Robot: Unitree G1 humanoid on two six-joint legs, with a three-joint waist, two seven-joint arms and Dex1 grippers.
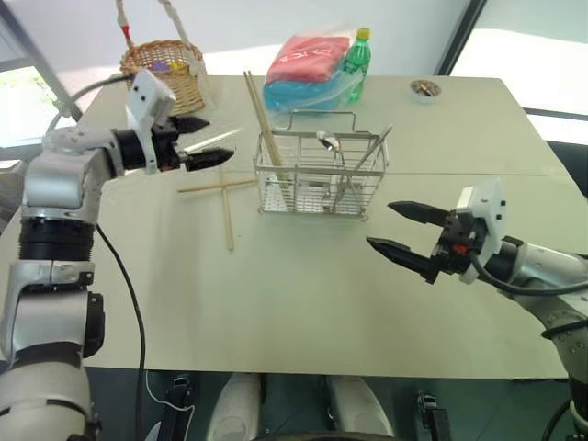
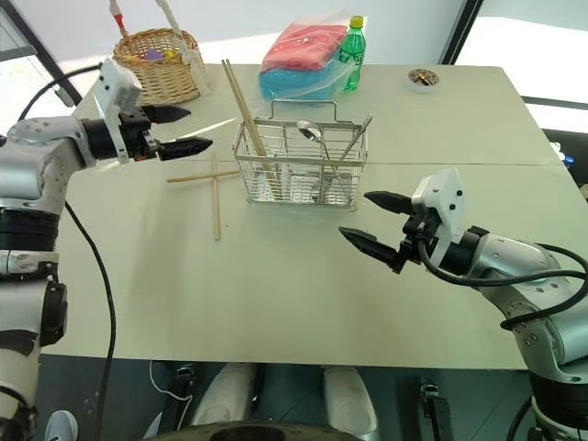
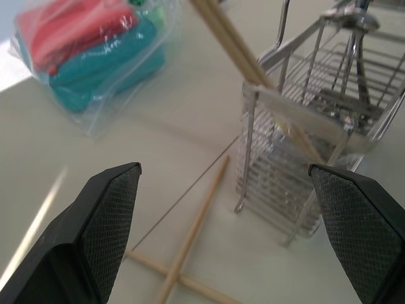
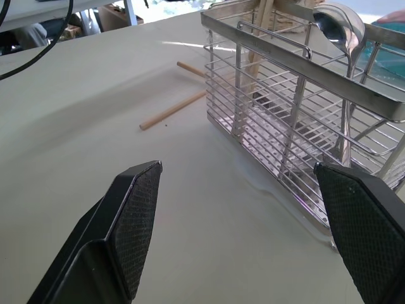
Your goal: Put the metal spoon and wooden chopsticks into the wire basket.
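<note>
The wire basket (image 1: pixel 320 175) is a rectangular grid of thin silver wire with see-through sides and a wire loop handle on top; it stands upright near the middle of the pale, matte worktop (image 1: pixel 303 294). The metal spoon (image 1: pixel 329 142) stands inside it, its shiny round bowl uppermost above the rim. A second straight metal utensil (image 1: pixel 372 152) leans in the basket's right part; its lower end is hard to make out through the wires.

Two wooden chopsticks (image 1: pixel 262 119), plain pale tan sticks, lean inside the basket's left end and project well above it. Two further chopsticks (image 1: pixel 226 202) lie crossed on the worktop just left of the basket.

The left gripper (image 1: pixel 204 140) hovers above the worktop left of the basket, its black fingers with cross-hatched pads (image 3: pixel 111 215) spread apart and empty. The right gripper (image 1: pixel 404 230) hovers right of and nearer than the basket, likewise released, holding nothing.

At the far edge are a round woven wicker basket (image 1: pixel 170 69), a clear plastic bag (image 1: pixel 308 73) of red and teal cloth, and a green bottle (image 1: pixel 356 64) with a yellow cap; its label cannot be read. A small round dish (image 1: pixel 424 88) sits far right, contents unclear.
</note>
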